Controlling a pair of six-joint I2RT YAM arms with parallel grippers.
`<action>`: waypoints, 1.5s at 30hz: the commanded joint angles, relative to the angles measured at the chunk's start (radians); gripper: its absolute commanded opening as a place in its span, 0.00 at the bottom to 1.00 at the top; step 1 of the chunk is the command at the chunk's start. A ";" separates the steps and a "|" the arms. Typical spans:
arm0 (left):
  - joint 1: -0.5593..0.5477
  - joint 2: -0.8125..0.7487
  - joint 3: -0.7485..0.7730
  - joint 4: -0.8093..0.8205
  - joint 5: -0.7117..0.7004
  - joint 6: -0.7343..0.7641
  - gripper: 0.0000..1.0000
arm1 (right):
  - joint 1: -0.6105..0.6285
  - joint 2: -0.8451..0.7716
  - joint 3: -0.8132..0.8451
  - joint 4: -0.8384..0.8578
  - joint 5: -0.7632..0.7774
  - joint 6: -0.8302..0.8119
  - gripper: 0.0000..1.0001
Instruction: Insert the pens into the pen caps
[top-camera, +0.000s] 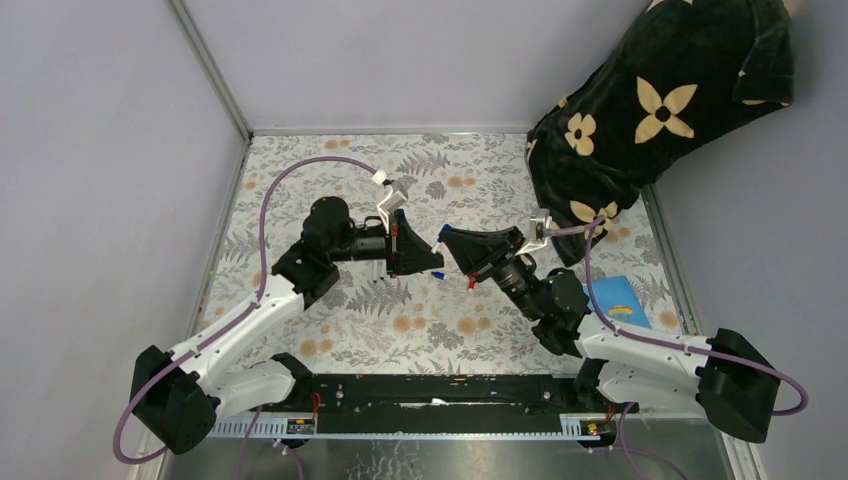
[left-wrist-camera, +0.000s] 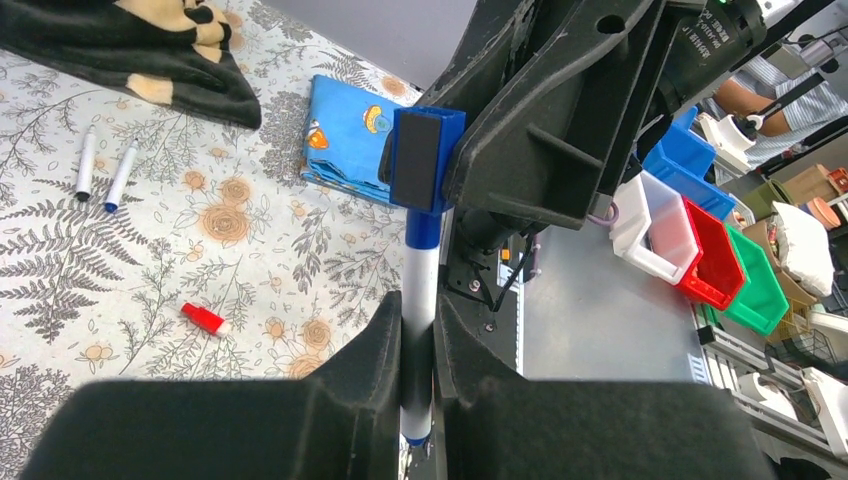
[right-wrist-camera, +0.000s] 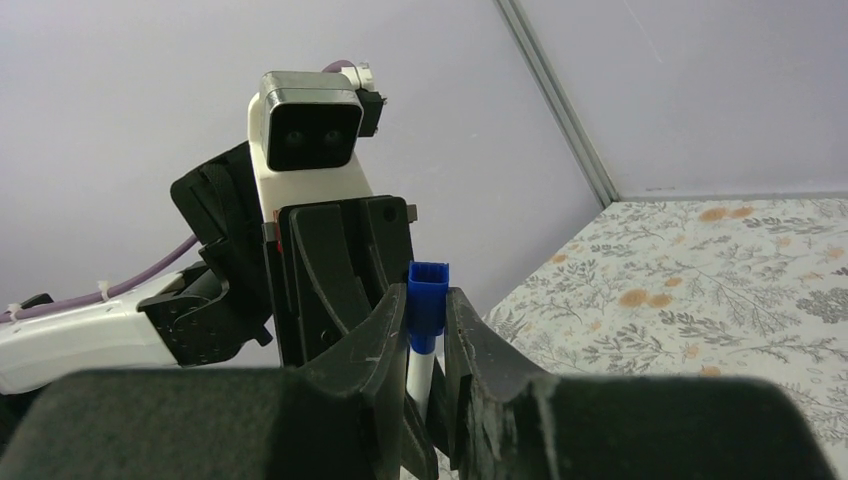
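Closest to the left wrist camera, the left gripper (left-wrist-camera: 418, 345) has its two black fingers pressed together on a white pen (left-wrist-camera: 421, 285), pinching the barrel partway along. That pen stands upright in this view, with a short blue end poking out below the fingers and a blue band at its upper end. Right at that upper end sits the blue cap (left-wrist-camera: 428, 160), touching the pen and in line with it. How deep the pen sits inside it cannot be told.

The right gripper (right-wrist-camera: 427, 335) pinches the blue cap from both sides. In its own wrist view the cap's top pokes out above the fingertips, and white barrel shows beneath it between the fingers. Seen from above, the two grippers meet nose to nose over the middle of the table (top-camera: 330, 330), held above its fern-and-flower surface, with the pen crossways between them.

On the table near the grippers, a red cap (left-wrist-camera: 204, 318) and a second blue cap lie close to each other. Further off, a dark-tipped pen (left-wrist-camera: 86, 165) and a blue-tipped pen (left-wrist-camera: 120, 175) lie side by side, nearly parallel and not touching, both uncapped. A blue patterned cloth (left-wrist-camera: 350, 140) lies flat at the right side of the table. A black flowered cloth (left-wrist-camera: 130, 60) is bunched at the far right corner.
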 joint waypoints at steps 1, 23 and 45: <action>0.047 -0.023 0.077 0.366 -0.213 -0.010 0.00 | 0.111 0.017 -0.043 -0.441 -0.231 -0.033 0.00; 0.046 0.033 0.094 0.164 -0.411 0.081 0.00 | 0.111 -0.263 0.093 -0.462 0.074 -0.227 0.60; 0.006 0.394 0.080 -0.375 -0.936 -0.027 0.00 | 0.111 -0.141 0.149 -1.028 0.385 -0.093 0.64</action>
